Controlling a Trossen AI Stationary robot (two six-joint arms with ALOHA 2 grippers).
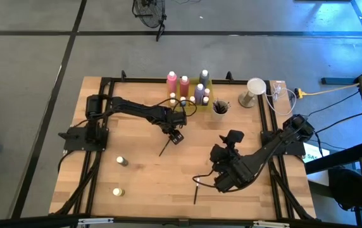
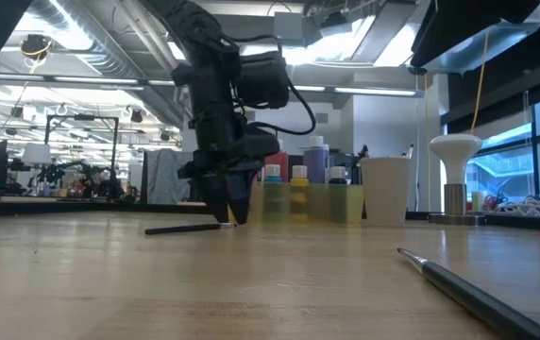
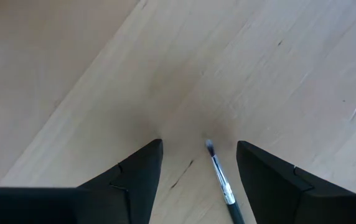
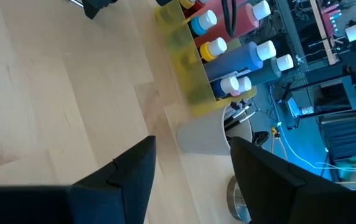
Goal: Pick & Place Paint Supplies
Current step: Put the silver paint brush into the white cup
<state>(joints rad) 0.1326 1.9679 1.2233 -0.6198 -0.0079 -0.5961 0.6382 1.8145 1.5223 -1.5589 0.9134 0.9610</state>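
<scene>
Dark paintbrush (image 3: 218,177) lies between left gripper (image 3: 200,163) fingers.

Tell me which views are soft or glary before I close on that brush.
Low view: the near brush blurs toward the lens, ceiling lights glare, and the left gripper is a dark silhouette. Left wrist view: the brush between the fingers is fairly sharp, with a soft shadow on the table. High view: evenly lit.
</scene>
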